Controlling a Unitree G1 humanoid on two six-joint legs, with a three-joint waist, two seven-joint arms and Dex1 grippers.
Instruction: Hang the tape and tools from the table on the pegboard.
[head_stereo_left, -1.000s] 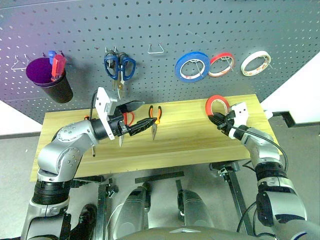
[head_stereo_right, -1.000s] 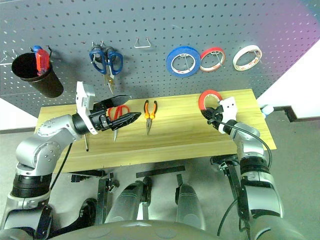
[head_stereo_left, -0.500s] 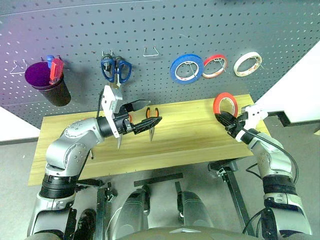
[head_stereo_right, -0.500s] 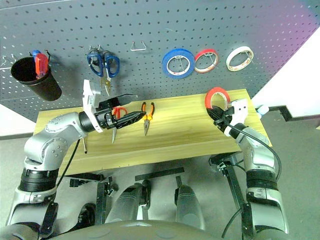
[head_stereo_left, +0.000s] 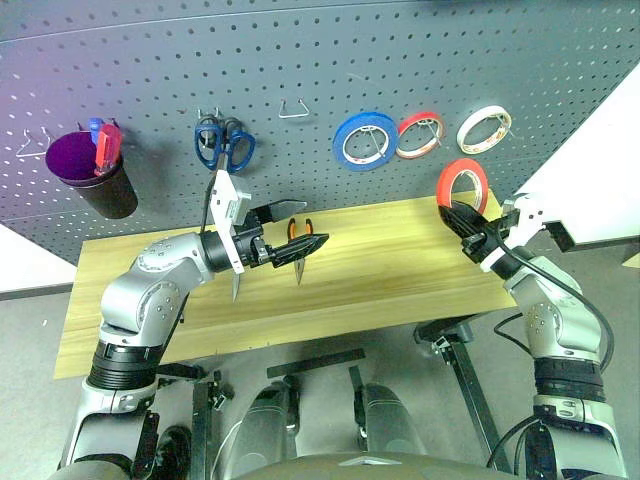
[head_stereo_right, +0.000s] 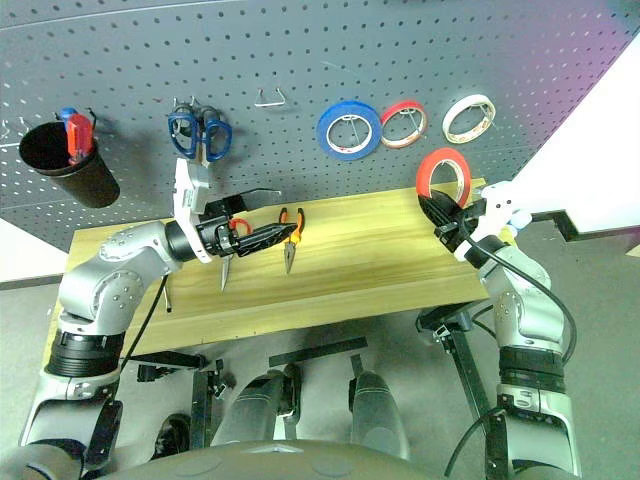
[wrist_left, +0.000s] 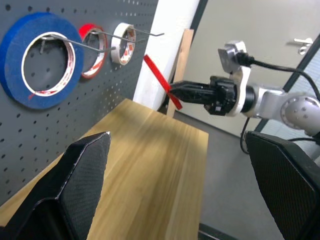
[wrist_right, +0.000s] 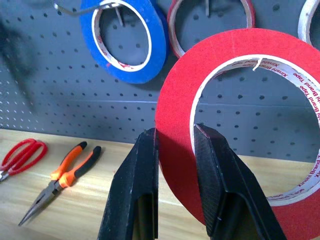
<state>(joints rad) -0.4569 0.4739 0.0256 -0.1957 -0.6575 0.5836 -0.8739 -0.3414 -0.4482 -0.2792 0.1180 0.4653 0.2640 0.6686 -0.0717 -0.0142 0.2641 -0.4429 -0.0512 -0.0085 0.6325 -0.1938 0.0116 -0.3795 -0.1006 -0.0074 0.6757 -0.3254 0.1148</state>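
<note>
My right gripper (head_stereo_left: 468, 222) is shut on the red tape (head_stereo_left: 462, 185), holding the ring upright above the table's (head_stereo_left: 380, 285) right end, just below the pegboard (head_stereo_left: 400, 60). The right wrist view shows both fingers (wrist_right: 145, 165) clamping the ring's wall (wrist_right: 175, 120). My left gripper (head_stereo_left: 300, 227) hovers open and holds nothing over the table's left-middle. Under it lie the orange-and-black pliers (wrist_right: 65, 175) and the red-handled scissors (wrist_right: 20, 155), partly hidden from the head views. A slim dark screwdriver (head_stereo_right: 166, 296) lies by my left forearm.
On the pegboard hang a blue roll (head_stereo_left: 364, 140), a thin red ring (head_stereo_left: 420, 134), a cream roll (head_stereo_left: 484, 129), blue scissors (head_stereo_left: 223, 145) and a black cup (head_stereo_left: 90, 180). A bare wire hook (head_stereo_left: 293, 108) sits between the scissors and the blue roll. A white wall (head_stereo_left: 590, 170) stands at the right.
My right gripper has lifted the red tape up off the table toward the pegboard. The left gripper has stayed open in about the same place.
</note>
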